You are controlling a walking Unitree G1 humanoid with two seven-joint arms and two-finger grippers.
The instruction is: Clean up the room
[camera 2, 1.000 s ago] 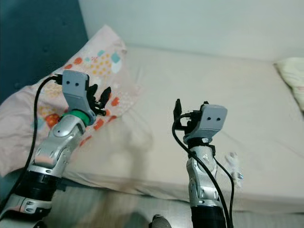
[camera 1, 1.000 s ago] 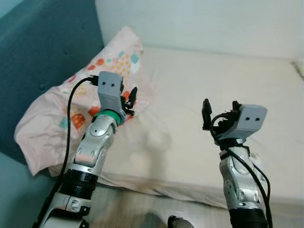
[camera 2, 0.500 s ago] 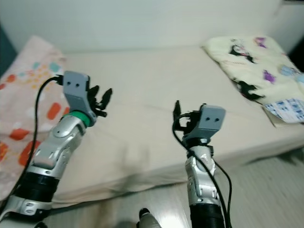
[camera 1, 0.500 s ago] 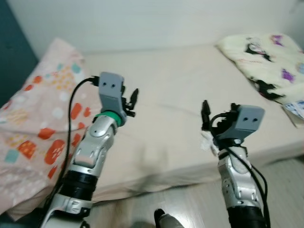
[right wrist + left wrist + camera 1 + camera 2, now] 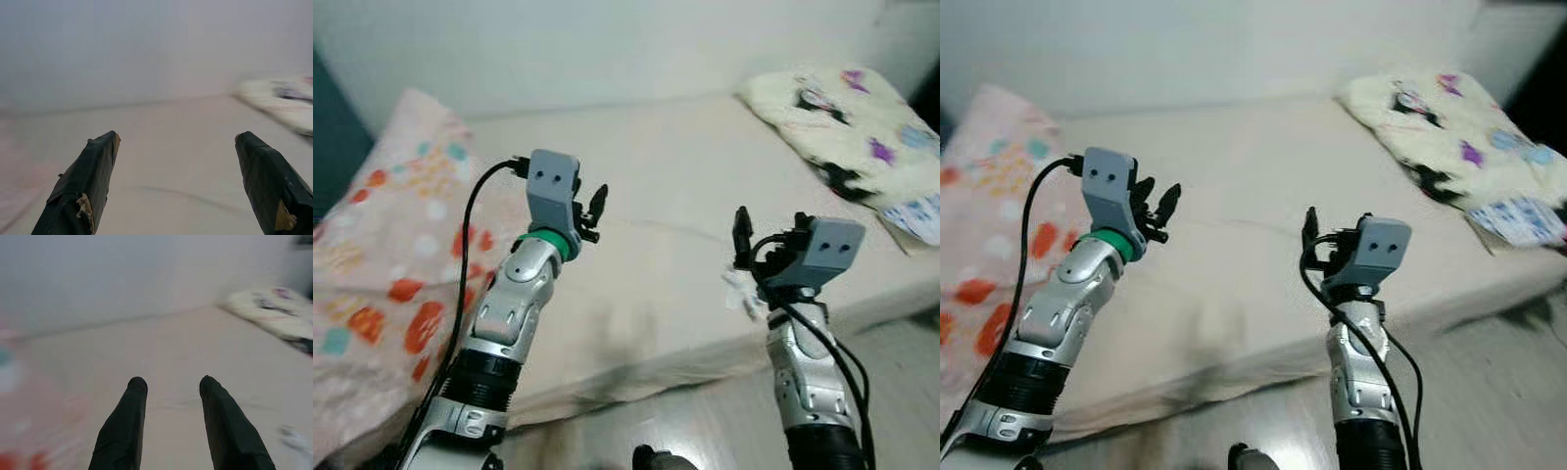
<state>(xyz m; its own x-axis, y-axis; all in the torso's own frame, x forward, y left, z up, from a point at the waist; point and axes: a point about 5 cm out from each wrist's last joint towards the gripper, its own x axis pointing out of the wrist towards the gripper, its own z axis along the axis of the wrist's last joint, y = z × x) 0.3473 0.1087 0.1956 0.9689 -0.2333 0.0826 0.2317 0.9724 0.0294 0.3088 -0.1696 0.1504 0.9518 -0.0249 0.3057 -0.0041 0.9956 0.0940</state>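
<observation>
We are scanning the bed [image 5: 685, 186] for clutter, holding the left gripper [image 5: 171, 384] and right gripper [image 5: 178, 142] raised, spread and empty above the mattress, and judging that the crumpled white scrap [image 5: 740, 291] near the bed's front edge needs picking up next.

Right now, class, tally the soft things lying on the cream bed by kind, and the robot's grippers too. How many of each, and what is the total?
Pink pillow with orange and teal patches: 1
Cream blanket with dark and purple cartoon prints: 1
Open black two-fingered grippers: 2, left gripper and right gripper
Total: 4
</observation>
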